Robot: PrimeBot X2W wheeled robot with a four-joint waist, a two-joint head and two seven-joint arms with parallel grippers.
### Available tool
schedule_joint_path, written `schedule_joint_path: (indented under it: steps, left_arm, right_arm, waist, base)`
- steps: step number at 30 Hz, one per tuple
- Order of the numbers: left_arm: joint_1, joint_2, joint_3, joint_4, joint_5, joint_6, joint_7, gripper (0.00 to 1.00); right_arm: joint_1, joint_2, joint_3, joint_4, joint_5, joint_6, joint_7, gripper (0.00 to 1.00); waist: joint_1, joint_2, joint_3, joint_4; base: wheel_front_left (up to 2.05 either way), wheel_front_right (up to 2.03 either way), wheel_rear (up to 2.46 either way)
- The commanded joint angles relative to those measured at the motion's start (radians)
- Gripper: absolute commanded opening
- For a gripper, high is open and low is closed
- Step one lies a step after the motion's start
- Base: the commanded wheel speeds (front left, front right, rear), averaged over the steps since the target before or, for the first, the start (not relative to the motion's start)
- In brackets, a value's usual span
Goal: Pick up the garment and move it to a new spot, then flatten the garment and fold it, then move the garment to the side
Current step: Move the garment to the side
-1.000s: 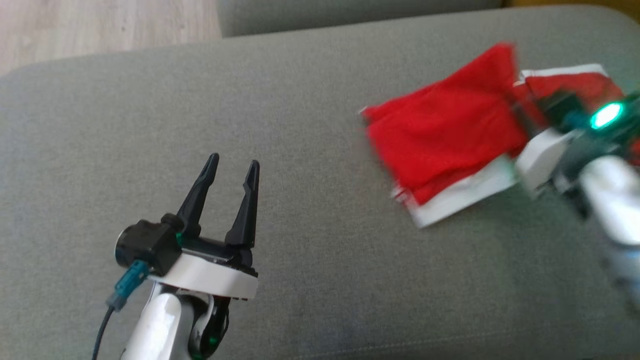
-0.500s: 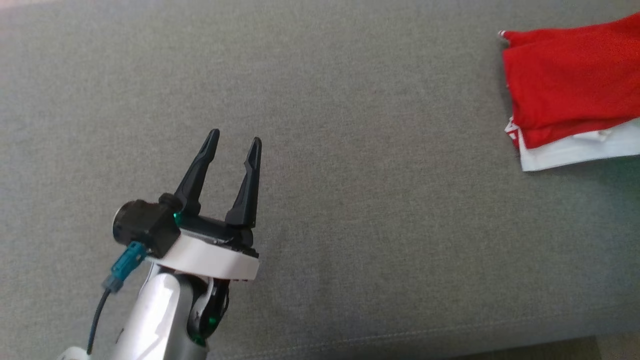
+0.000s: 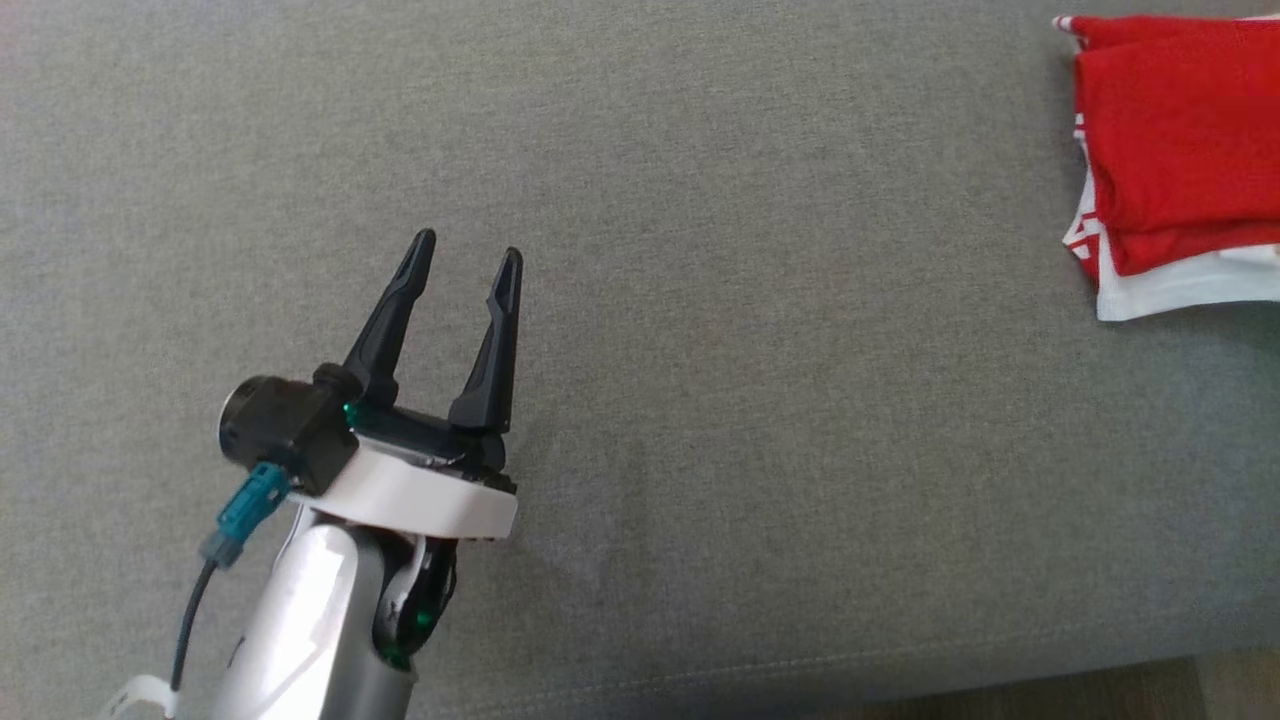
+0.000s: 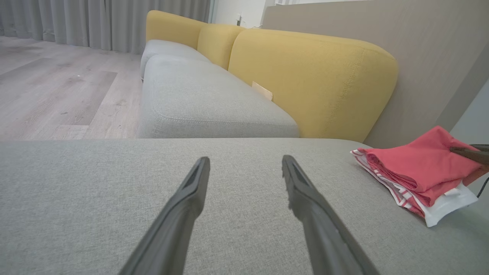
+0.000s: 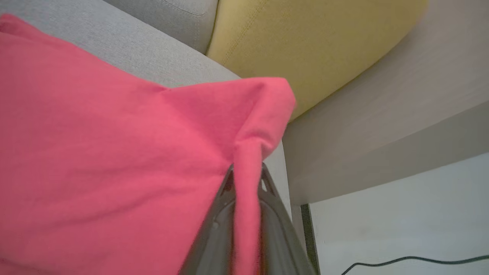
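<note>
Two grippers, two different states.

- The left gripper [image 3: 470, 245] hovered over bare grey seat cushion [image 3: 750, 350], fingers spread wide with nothing between them. From the head view I couldn't tell whether it touched the fabric.
- In the left wrist view the same gripper [image 4: 245, 158] pointed along the cushion [image 4: 76, 183] toward the yellow backrest [image 4: 313, 76].
- The right gripper [image 5: 246, 172] had its jaws drawn narrow, pinching a fold of the garment [image 5: 114, 152]. A red corner peaked up just above the fingertips.
- The garment [image 3: 1170, 140] was a folded red stack with a white layer and red-white stripes underneath. It sat at the far right of the head view, cut off by the frame edge and well apart from the left gripper.
- In the left wrist view the garment [image 4: 412, 168] lay on the cushion's right end near the backrest. A dark finger of the right gripper [image 4: 471, 152] came in from the right edge onto the top red layer.
- Behind it were a wood floor [image 4: 57, 76] and grey curtains [image 4: 76, 19].
- In the right wrist view, a dark cable [image 5: 401, 261] ran along the bottom right.
</note>
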Motion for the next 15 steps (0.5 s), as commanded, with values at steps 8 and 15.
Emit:
schedule_joint_path:
  steps: [8, 15]
  left_arm:
    - [-0.025, 0.003, 0.036, -0.016, 0.003, -0.006, -0.012, 1.0]
    - [-0.009, 0.003, 0.048, -0.013, -0.017, -0.001, -0.012, 1.0]
  right_arm:
    - [0.007, 0.017, -0.07, -0.036, -0.029, -0.001, 0.006, 1.0]
    - [0.02, 0.122, -0.115, -0.144, -0.042, -0.001, 0.001, 1.0]
  waist:
    - [-0.0001, 0.0, -0.025, 0.001]
    - [-0.0001, 0.0, -0.101, 0.004]
  base:
    - [0.0, 0.0, 0.0]
    - [0.0, 0.0, 0.0]
